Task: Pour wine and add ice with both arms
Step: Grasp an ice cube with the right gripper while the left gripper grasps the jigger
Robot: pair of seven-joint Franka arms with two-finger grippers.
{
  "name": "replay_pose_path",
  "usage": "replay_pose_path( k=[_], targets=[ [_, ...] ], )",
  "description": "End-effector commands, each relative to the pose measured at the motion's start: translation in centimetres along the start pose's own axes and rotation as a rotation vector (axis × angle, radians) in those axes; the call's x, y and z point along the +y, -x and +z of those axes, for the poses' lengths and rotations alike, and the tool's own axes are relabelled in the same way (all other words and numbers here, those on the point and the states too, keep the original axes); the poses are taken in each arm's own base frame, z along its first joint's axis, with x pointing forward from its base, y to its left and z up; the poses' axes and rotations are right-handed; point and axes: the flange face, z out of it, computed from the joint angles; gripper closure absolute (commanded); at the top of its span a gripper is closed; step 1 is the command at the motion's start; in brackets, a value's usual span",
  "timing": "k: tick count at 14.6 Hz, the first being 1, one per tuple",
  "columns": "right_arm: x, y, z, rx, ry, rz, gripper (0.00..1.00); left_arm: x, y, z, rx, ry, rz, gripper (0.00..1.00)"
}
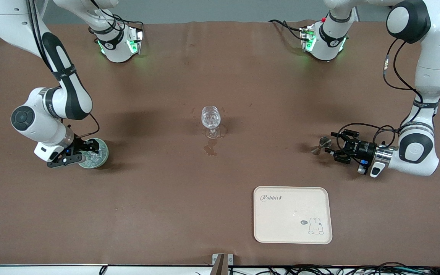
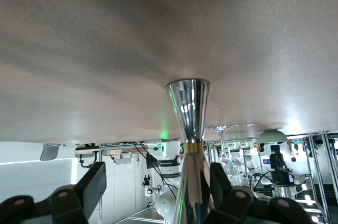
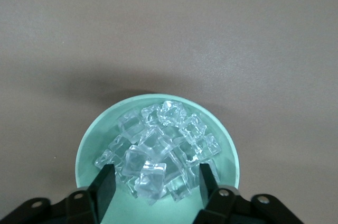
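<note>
So the right gripper [image 1: 90,149] is hanging down into the pale green bowl [image 1: 103,156] at the right arm's end of the desk [image 1: 220,76]. Its jaws are standing partly open with a cube of the ice [image 3: 150,179] sitting between them, though I can't tell if they're actually pinching it. The rest of the ice is piling up in the middle of the bowl.

The left gripper [image 1: 334,144] is sitting low at the left arm's end of the desk, pointing sideways at a shiny metal jigger [image 1: 321,145]. In the left wrist view its jaws are standing wide, one finger right against the jigger's waist and the other well apart from it.

The stemmed glass [image 1: 211,120] is standing upright mid-desk with a wet patch [image 1: 210,148] beside its foot. A cream tray [image 1: 292,214] with a rabbit print is lying nearer the front camera.
</note>
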Motion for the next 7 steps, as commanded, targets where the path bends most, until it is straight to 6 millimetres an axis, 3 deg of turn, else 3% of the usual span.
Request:
replay_pose_path(
  k=[1, 7],
  targets=[
    [-0.26, 0.83, 0.7, -0.003, -0.007, -0.028, 0.36, 0.0, -0.7, 0.12, -0.001, 0.025, -0.023, 0.12],
    [-0.23, 1.06, 1.19, -0.01, -0.009, -0.048, 0.42, 0.14, -1.69, 1.07, -0.001, 0.033, -0.068, 0.14]
  ],
)
